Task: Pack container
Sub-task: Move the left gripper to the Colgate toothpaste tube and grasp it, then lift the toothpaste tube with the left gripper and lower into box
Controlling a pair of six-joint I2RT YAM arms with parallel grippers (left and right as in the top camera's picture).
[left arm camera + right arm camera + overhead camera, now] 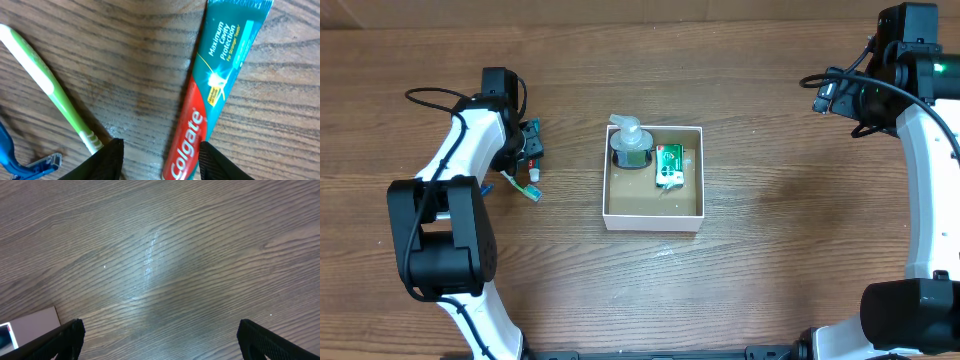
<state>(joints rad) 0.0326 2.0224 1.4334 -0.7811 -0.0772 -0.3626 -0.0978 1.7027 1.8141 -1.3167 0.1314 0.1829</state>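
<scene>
The container (653,222), a square white-walled box with a brown floor, sits mid-table. It holds a clear pump bottle (630,145) and a green packet (669,165). My left gripper (529,152) is low over the table to the left of the box. In the left wrist view it (160,162) is open, with the red end of a Colgate toothpaste tube (215,90) between the fingers, close to the right finger. A green and white toothbrush (50,85) lies just left of the fingers and also shows in the overhead view (524,184). My right gripper (833,95) is open and empty at the far right.
A blue razor (15,157) lies left of the toothbrush. A corner of the box (30,322) shows at the lower left of the right wrist view, where the open right gripper (160,337) is over bare wood.
</scene>
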